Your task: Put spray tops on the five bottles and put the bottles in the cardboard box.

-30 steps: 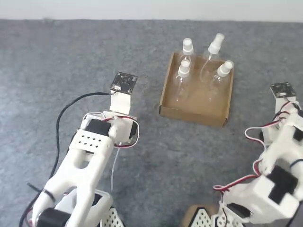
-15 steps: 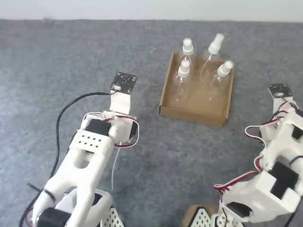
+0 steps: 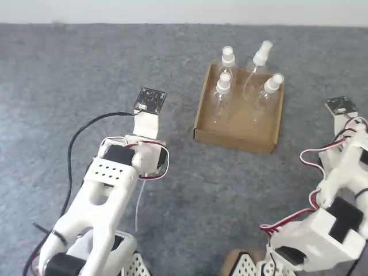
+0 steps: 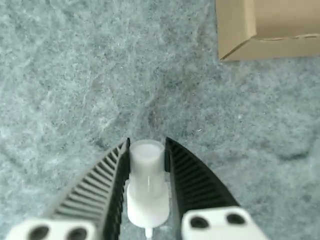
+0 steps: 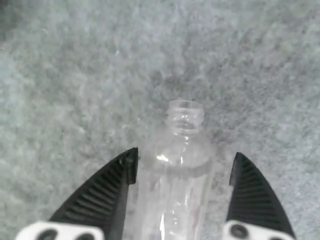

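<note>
Left claw (image 4: pixel 146 145): closed narrow on a white spray top (image 4: pixel 147 185), which sat upright between the two ribbed fingers, pinched on both sides.
Right claw (image 5: pixel 185 155): spread wide, with a clear bottle (image 5: pixel 180 195) between the fingers; one finger lay close against the bottle's side, the other stood apart from it.
Clear bottle: uncapped, its threaded neck open, lying over the grey mat.
Cardboard box (image 3: pixel 198 118): a shallow open tray, right of centre in the upper half of the high view; one corner (image 4: pixel 260 25) showed ahead of the left claw.
Capped bottles (image 3: pixel 221 98): four of them, each with a white spray top on, standing in the box, two at the rear and two just in front of them.
Left arm (image 3: pixel 115 178): lower left of the high view, well apart from the box.
Right arm (image 3: pixel 339 190): lower right of the high view, near the box's right side.
Grey mat (image 3: pixel 86 69): covered the whole table under the arms and box.
</note>
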Motion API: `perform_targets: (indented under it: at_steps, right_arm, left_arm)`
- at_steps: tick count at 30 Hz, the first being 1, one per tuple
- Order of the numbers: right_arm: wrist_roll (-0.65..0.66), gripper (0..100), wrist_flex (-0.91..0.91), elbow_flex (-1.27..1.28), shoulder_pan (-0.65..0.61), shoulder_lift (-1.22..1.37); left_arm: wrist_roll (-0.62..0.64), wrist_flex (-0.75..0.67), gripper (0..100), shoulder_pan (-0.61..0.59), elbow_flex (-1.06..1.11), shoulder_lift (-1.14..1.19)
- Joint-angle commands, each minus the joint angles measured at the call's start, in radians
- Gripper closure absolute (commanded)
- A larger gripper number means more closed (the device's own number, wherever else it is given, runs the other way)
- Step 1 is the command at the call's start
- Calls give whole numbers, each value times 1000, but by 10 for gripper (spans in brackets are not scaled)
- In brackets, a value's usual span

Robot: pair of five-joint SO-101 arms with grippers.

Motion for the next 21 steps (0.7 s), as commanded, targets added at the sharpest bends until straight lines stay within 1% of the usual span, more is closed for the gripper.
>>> perform_targets:
  at_steps: [1,4,9,13,17,21]
  right_arm:
    - [15,763,10,-48,28,4]
    - [55,763,1,-51,30,48]
    - [57,770,8,-92,33,99]
    - [51,868,8,-126,33,101]
    - [12,959,16,-192,27,99]
    - [5,988,153,-275,-27,42]
  left_arm:
    - [9,-18,963,-5,-2,-46]
    - [11,-18,963,-5,-2,-46]
    - [11,-20,963,-5,-2,-44]
    - [11,-20,963,-5,-2,-44]
    - [11,-20,963,-3,-2,-44]
    - [11,-20,963,-2,-2,-44]
